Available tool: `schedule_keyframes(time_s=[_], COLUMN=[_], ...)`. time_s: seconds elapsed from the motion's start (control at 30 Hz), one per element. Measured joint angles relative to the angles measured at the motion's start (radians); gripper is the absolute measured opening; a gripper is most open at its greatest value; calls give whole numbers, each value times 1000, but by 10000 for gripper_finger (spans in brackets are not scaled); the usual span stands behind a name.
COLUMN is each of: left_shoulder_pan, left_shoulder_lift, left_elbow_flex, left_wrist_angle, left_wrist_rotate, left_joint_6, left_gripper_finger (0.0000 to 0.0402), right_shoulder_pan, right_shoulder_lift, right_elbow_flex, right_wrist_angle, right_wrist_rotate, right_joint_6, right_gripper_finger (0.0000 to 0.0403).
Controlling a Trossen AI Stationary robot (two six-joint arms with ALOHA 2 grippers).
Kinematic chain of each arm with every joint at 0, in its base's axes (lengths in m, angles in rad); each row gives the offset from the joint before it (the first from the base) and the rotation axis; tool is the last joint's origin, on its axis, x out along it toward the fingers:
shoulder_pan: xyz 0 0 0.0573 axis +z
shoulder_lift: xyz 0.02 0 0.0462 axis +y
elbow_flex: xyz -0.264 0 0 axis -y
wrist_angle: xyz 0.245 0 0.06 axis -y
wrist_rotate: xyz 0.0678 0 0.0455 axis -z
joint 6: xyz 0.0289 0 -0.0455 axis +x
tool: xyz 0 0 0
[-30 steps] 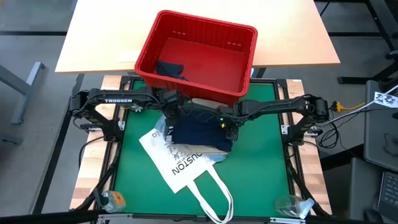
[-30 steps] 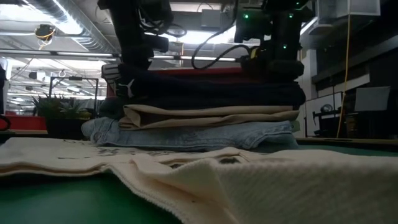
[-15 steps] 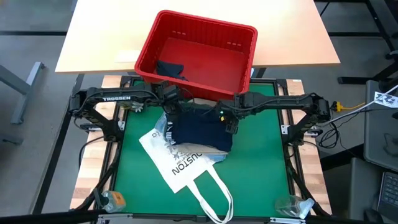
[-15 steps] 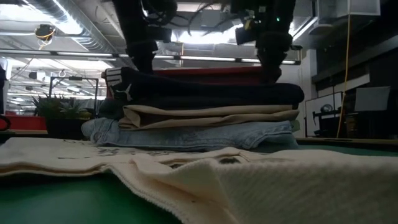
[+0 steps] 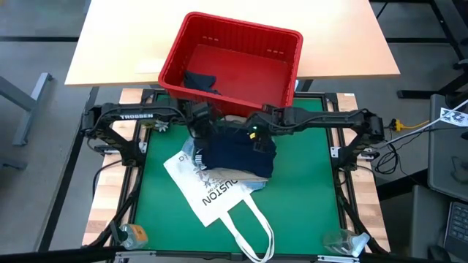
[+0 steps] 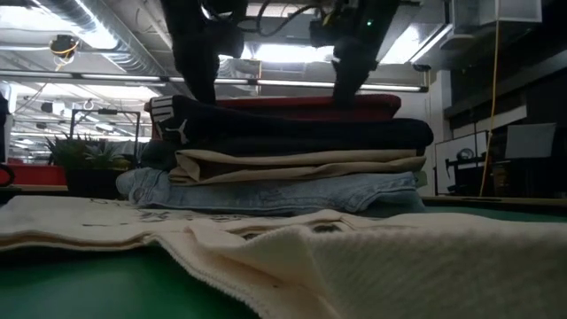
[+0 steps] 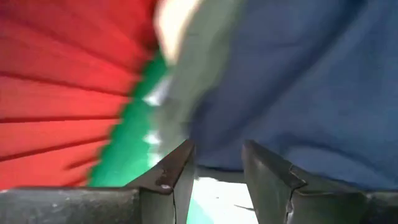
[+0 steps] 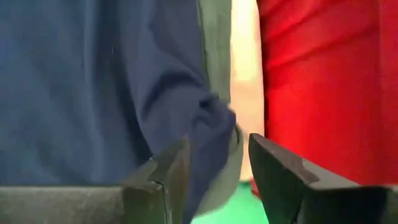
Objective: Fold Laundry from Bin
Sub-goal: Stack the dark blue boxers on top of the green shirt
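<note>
A folded stack of laundry (image 5: 235, 157) lies in the middle of the green mat. Navy shorts (image 6: 292, 128) are on top, with beige cloth (image 6: 292, 162) and light blue jeans (image 6: 283, 190) beneath them. The stack rests partly on a white tote bag (image 5: 212, 193). The red bin (image 5: 292, 44) stands just beyond the stack, with one dark garment (image 5: 199, 79) on its floor. My left gripper (image 7: 217, 149) hovers open over the stack's far left corner. My right gripper (image 8: 217, 146) hovers open over its far right part. Nothing is between either pair of fingers.
The bin sits on the pale wooden table (image 5: 110, 44) at the far side, its near wall close behind both grippers. The tote's handles (image 5: 252, 234) trail toward the near edge. Clear plastic items lie at the near corners (image 5: 131, 234) (image 5: 340, 239). Bare mat (image 5: 311, 190) shows on the right.
Both grippers have risen off the navy shorts. The right one has risen more, and has also moved toward the far edge and the table's left. The stack has stayed in place, folded.
</note>
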Motion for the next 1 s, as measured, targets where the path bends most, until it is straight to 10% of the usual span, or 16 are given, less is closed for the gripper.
schedule_keyframes(time_s=[0.27,1.0], left_shoulder_pan=[-66,-320], left_shoulder_lift=[0,1], left_elbow_flex=[0,-165], left_wrist_angle=[0,85], left_wrist_rotate=[186,138], left_joint_6=[-89,-232], left_gripper_finger=[128,128], right_shoulder_pan=[-38,-77], right_shoulder_lift=[71,99], right_elbow_flex=[0,0], right_wrist_angle=[39,-109], right_wrist_rotate=[9,63], right_joint_6=[-12,-4], right_gripper_finger=[166,166])
